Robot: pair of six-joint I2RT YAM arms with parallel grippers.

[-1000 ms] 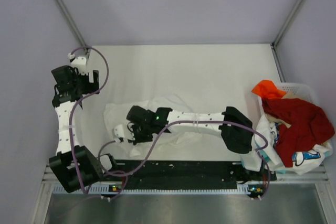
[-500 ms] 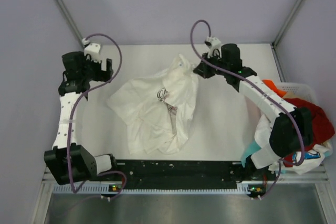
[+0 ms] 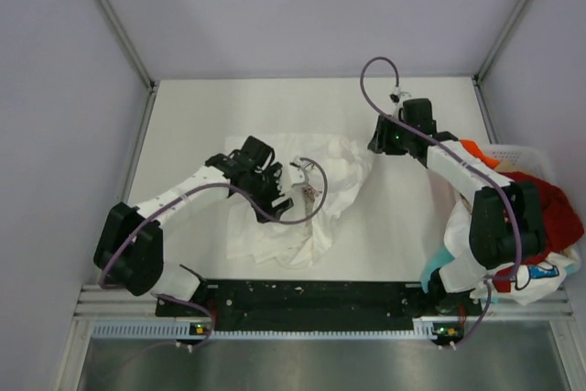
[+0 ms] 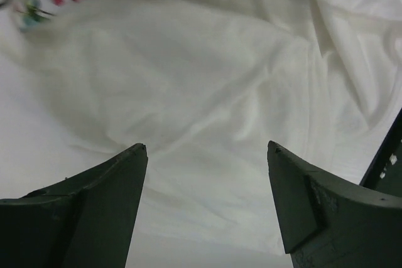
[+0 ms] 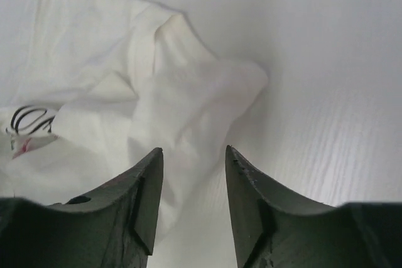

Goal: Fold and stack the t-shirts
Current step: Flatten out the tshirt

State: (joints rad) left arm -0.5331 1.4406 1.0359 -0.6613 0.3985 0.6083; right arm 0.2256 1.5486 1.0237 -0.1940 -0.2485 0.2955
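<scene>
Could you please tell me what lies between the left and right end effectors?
Only the crumpled white t-shirt: in the top external view it spreads from under the left end effector nearly to the right end effector.

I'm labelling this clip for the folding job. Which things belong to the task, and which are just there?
Part of the job:
white floral tee
red tee
orange tee
white tee with blue graphic

Just there:
white basket
table
</scene>
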